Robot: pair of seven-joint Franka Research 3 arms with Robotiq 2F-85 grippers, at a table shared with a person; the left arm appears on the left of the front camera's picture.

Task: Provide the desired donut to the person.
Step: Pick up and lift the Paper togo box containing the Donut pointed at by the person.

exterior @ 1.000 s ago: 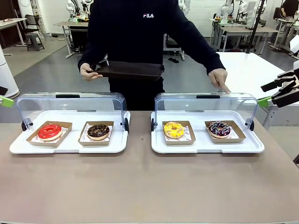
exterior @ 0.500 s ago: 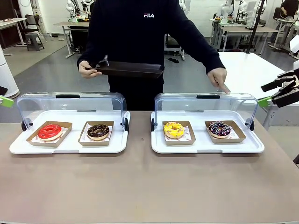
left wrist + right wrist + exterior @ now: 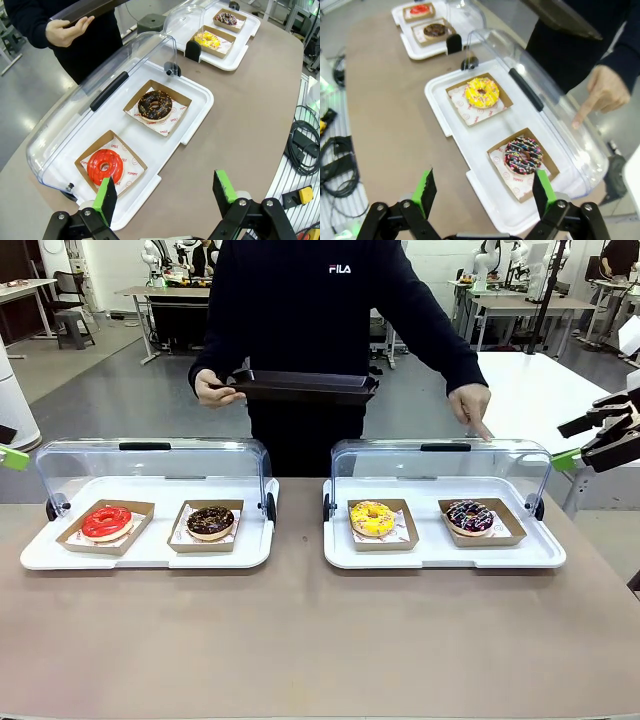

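Note:
The person (image 3: 320, 310) stands at the far side and holds a dark tray (image 3: 300, 387) in one hand. Their other hand (image 3: 470, 408) points a finger down at the lid above the dark striped, sprinkled donut (image 3: 468, 515) (image 3: 522, 155), which sits at the right end of the right case. A yellow donut (image 3: 372, 517) (image 3: 481, 92) lies beside it. The left case holds a red donut (image 3: 106, 521) (image 3: 105, 166) and a chocolate donut (image 3: 210, 521) (image 3: 154, 105). My left gripper (image 3: 165, 192) hovers open off the left case's left end. My right gripper (image 3: 483, 189) hangs open off the right case's end.
Both white cases (image 3: 440, 555) (image 3: 150, 555) have clear domed lids (image 3: 440, 465) rolled back toward the person. Each donut sits in a brown paper tray. The brown tabletop (image 3: 300, 640) in front of the cases is bare. Cables (image 3: 302, 145) lie off the table's edge.
The person has shifted a little to the right and lifted the dark tray slightly. The pointing hand stays over the right case. Neither gripper has moved.

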